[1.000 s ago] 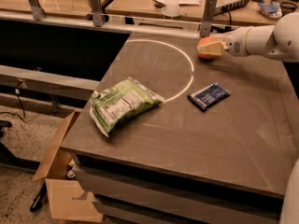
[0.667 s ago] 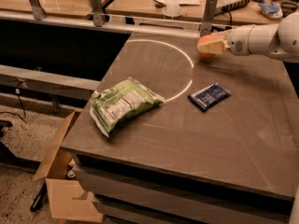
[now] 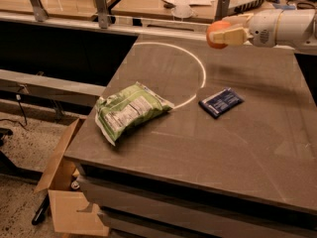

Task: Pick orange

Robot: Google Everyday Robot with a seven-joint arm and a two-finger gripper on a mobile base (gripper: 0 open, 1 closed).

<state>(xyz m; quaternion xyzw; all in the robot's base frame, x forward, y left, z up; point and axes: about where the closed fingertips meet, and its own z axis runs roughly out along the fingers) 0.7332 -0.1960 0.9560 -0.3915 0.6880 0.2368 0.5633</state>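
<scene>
The orange point(image 3: 216, 35) is a small round orange fruit held between the cream-coloured fingers point(image 3: 231, 35) of my gripper point(image 3: 224, 33) at the upper right, lifted above the dark table point(image 3: 257, 133). The white arm reaches in from the right edge. The gripper is shut on the orange, which is partly covered by the fingers.
A green snack bag point(image 3: 130, 111) lies at the table's left front. A dark blue packet point(image 3: 221, 102) lies near the middle. A white arc point(image 3: 202, 73) is marked on the tabletop. A cardboard box point(image 3: 62, 192) stands on the floor at the left. A railing and cluttered desks run behind.
The gripper has lifted the orange higher above the table and drawn it slightly back. The bag and the packet have not moved.
</scene>
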